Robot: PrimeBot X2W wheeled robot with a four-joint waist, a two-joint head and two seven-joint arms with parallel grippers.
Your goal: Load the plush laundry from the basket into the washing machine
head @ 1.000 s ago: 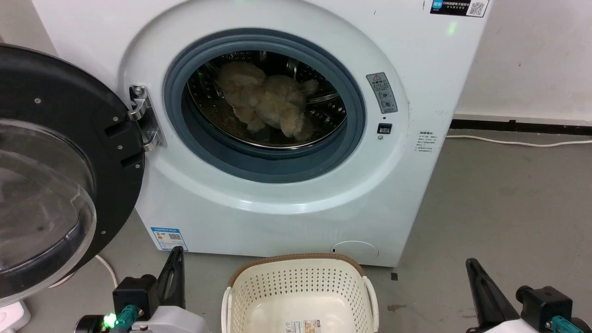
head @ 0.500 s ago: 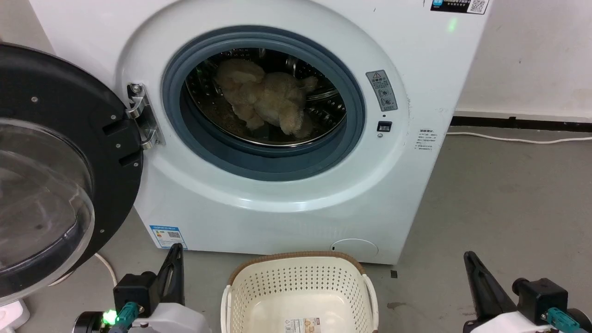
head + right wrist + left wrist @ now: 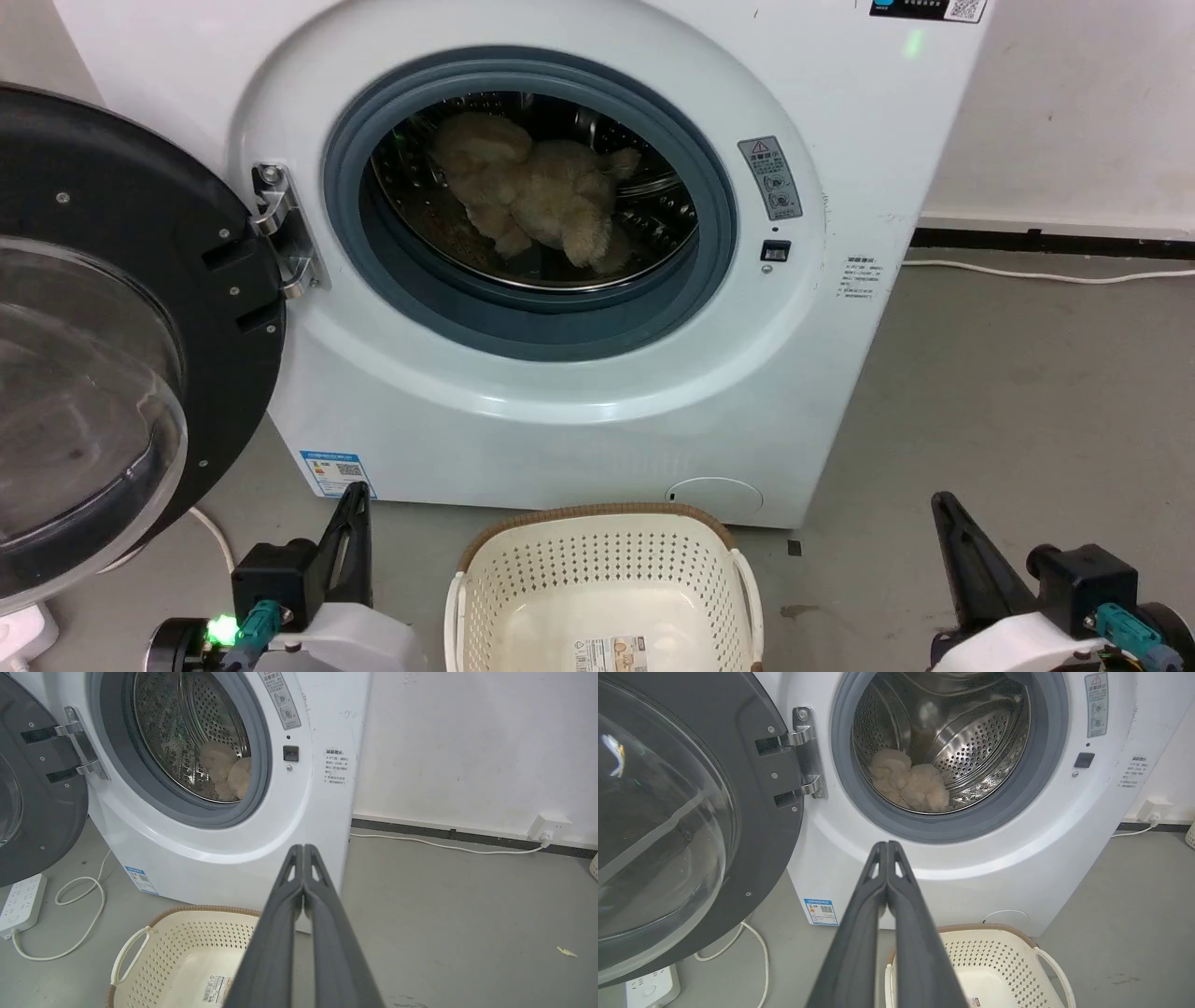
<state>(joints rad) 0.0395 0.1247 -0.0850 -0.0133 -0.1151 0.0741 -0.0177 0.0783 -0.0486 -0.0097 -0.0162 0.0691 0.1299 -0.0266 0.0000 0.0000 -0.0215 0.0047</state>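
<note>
Starting far left with the door [image 3: 93, 327], swung wide open and well clear of the mouth. Moving on to the left gripper [image 3: 887, 848], low beside the basket [image 3: 597, 515]: fingers [image 3: 859, 933] pressed together right to the tips, gripping nothing. Looking up into the washer [image 3: 579, 420] now, and spotting the plush [image 3: 537, 201] lying low in the drum [image 3: 653, 224], wholly behind the gasket [image 3: 523, 327], with no fur draped over the lip. Dropping back to the basket: bare but for a label [image 3: 611, 653] on its bottom. Finishing at right with the right gripper [image 3: 303, 849], likewise pinched closed on nothing, hanging over the grey floor [image 3: 444, 905]. Calling the loading as good as done. Reckoning the plush light, soft and squashy, shaggy enough not to slip, in no danger of breaking. If nudging deeper, best biting well into one rounded lobe rather than nipping hair tips, and expecting sag and some drag across the gasket.
</note>
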